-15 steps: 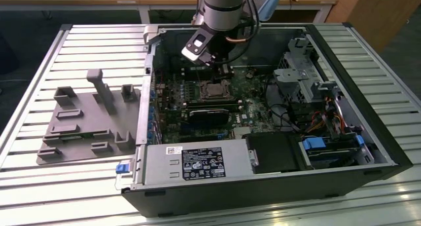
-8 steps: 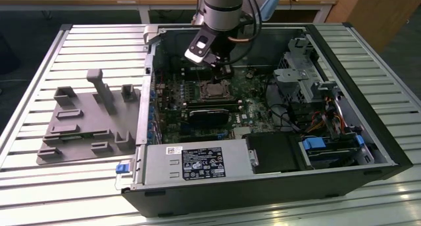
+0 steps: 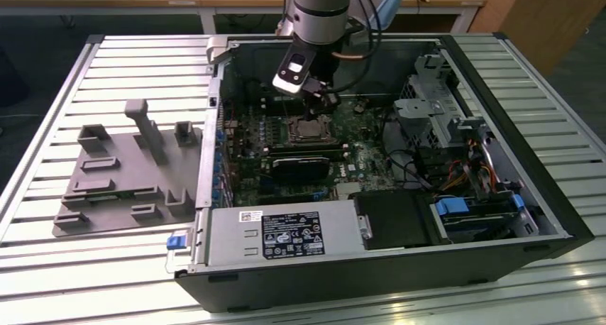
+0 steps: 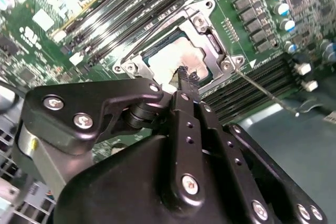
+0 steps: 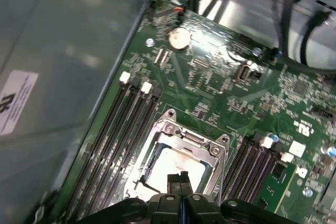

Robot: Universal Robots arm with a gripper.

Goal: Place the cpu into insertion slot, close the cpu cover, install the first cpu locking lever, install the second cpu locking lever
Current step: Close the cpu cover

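One hand [image 4: 187, 75], clenched empty, tip just over seated cpu [image 4: 169, 59]; cover [image 5: 185, 136] down around it. Likely poised as pusher.

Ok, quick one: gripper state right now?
Black two-finger gripper: shut, fingertips together with nothing between them, poised over the small flat silver-grey square cpu.

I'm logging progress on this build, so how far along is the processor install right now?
Done: the cpu is seated, and the cpu cover looks lowered over it. In hand: the hand, shut and empty, is right over the cover's edge. Left: one locking lever juts free, not yet latched.
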